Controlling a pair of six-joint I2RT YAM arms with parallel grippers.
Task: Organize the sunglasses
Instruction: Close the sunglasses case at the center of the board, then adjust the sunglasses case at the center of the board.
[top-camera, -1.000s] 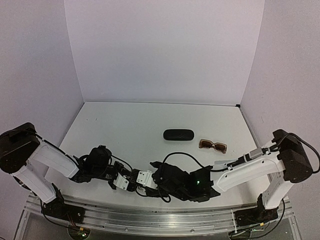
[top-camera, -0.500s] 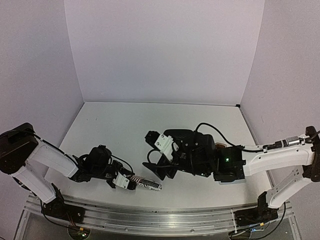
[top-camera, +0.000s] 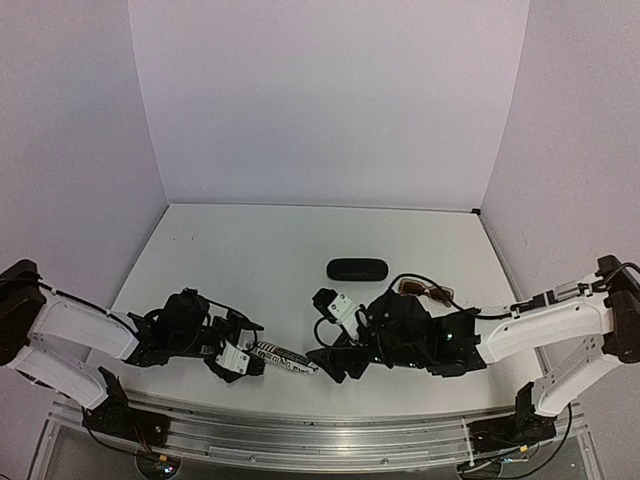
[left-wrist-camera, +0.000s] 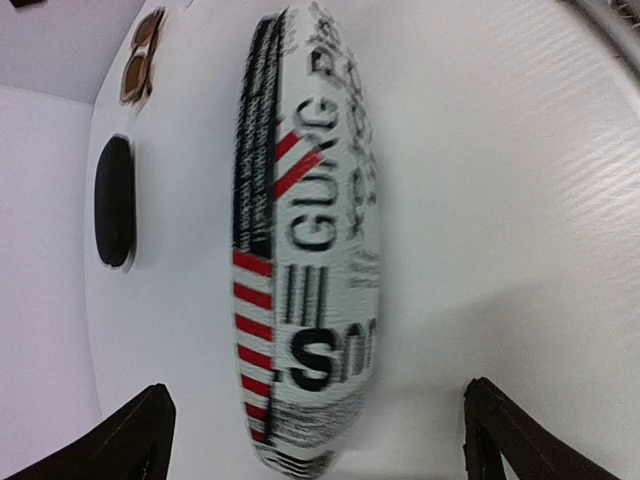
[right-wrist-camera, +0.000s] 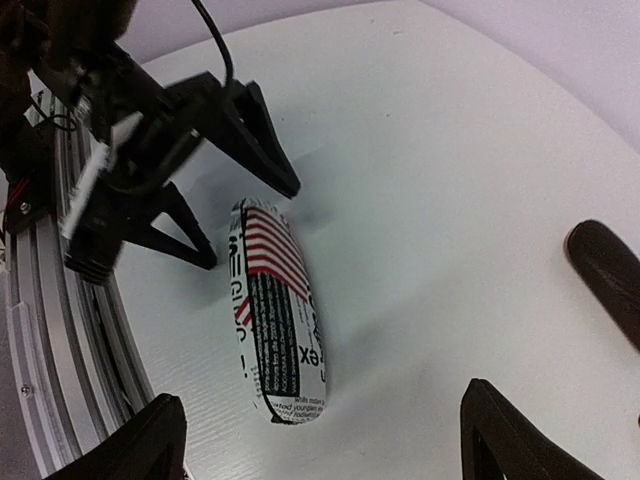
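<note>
A brown translucent pair of sunglasses (top-camera: 427, 291) lies at the right middle of the table, partly behind my right arm's cable; the left wrist view shows this pair (left-wrist-camera: 143, 55) far off. A striped black, white and red case (top-camera: 286, 360) lies shut on the table near the front edge. My left gripper (top-camera: 238, 352) is open just left of the case, whose end (left-wrist-camera: 300, 230) sits between the spread fingers without touching them. My right gripper (top-camera: 328, 340) is open just right of the striped case (right-wrist-camera: 275, 320), holding nothing.
A black oval case (top-camera: 357, 269) lies shut behind the right gripper, left of the sunglasses; it also shows in the wrist views (left-wrist-camera: 114, 200) (right-wrist-camera: 605, 265). The metal rail (top-camera: 300, 430) runs along the table's front edge, close to the striped case.
My left gripper has opened and let go of the striped case, which now lies on the table. My right gripper pulled away from the case, then came back towards it, still well above the table.
</note>
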